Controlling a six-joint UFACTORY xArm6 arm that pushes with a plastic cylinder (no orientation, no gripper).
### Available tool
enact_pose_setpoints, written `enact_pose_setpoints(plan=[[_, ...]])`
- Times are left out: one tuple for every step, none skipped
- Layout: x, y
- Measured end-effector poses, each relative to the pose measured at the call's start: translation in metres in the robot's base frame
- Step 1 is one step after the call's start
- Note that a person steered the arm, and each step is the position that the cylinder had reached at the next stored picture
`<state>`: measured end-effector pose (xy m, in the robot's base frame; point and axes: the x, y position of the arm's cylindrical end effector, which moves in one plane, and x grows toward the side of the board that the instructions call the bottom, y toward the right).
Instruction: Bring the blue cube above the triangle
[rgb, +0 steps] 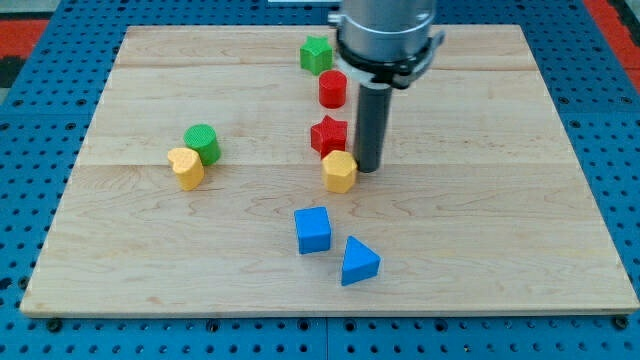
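Centre of frame, slightly right: dark rod coming down from the grey arm (385, 35), my tip (367, 167) planted on the wooden board (500, 200). No jaws here, nothing grasped, just a bare rod end resting on the wood. Tip just right of the yellow block (340, 171), close enough that touching or not cannot be told. Red star (328, 134) immediately above that yellow one, just left of the rod. Red cylinder (332, 89) higher up, green star (316, 54) near the top edge, both left of the rod.

Blue cube (313, 230) sitting lower centre, below and a little left of the tip, well apart from it, with the yellow block between the two. Blue triangle (359, 262) just down and right of the cube, near but with a sliver of board between them. Cube therefore up and left of the triangle, not straight above it.

Over on the left half: green cylinder (203, 143) with a yellow heart (186, 167) pressed against its lower left side. Both far from the tip. Blue pegboard (30, 150) framing the board all round.
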<state>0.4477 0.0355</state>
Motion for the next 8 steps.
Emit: enact_pose_setpoints(plan=[[0.005,-0.025],[0.023,0.014],[0.068,0.059],[0.141,0.077],[0.17,0.048],[0.17,-0.014],[0.148,-0.078],[0.116,-0.08]])
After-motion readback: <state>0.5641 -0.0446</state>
